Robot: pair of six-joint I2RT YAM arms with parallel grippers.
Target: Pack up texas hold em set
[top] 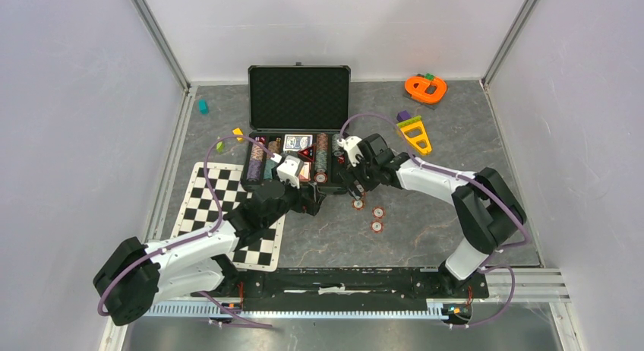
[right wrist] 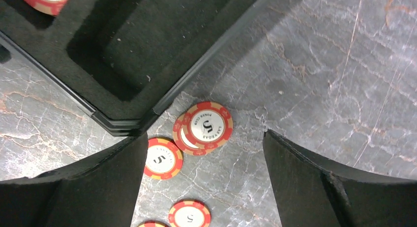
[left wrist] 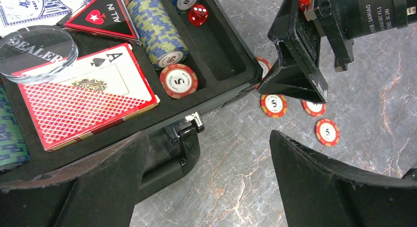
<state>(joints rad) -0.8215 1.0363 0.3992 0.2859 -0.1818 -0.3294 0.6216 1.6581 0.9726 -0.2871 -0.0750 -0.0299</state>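
We see the black briefcase (top: 298, 100) lying open on the table (top: 440, 214), chip stacks (left wrist: 156, 30) inside. Our right gripper (right wrist: 204, 138), fingers apart, hovers over loose red chips (right wrist: 202, 127) (each marked 5) beside its front corner; our left gripper (left wrist: 206, 136) is also spread wide.

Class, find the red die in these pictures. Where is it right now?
Top centre of the left wrist view: the red die lies on the black foam inside the open briefcase, just right of the striped blue-and-yellow chip row.
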